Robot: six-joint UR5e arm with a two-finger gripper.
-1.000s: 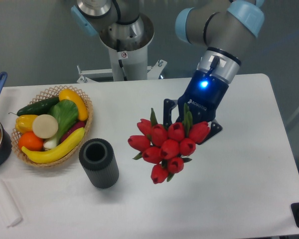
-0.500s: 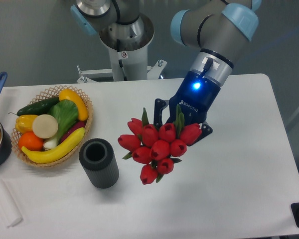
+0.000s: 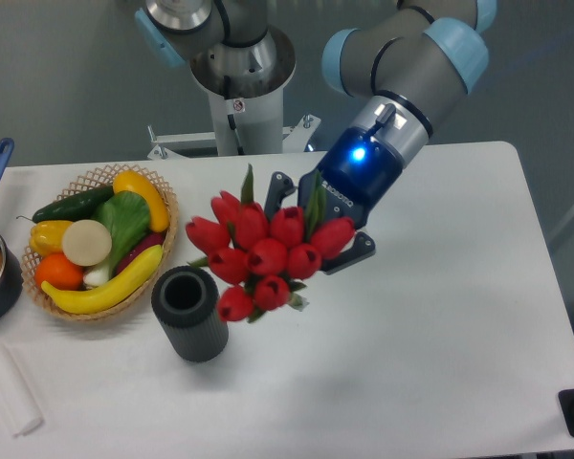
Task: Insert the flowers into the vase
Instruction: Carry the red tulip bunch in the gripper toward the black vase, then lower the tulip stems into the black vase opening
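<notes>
Gripper (image 3: 311, 225) closed on the stems of the flowers (image 3: 263, 256), with the red buds carried in the air just right of and above the vase (image 3: 190, 313). The vase stands upright on the table (image 3: 440, 325), mouth empty, beside the wicker basket (image 3: 163, 206). Step in hand: transport. Next move, as judged: turn the bunch stems-down over the vase mouth, then lower.
</notes>
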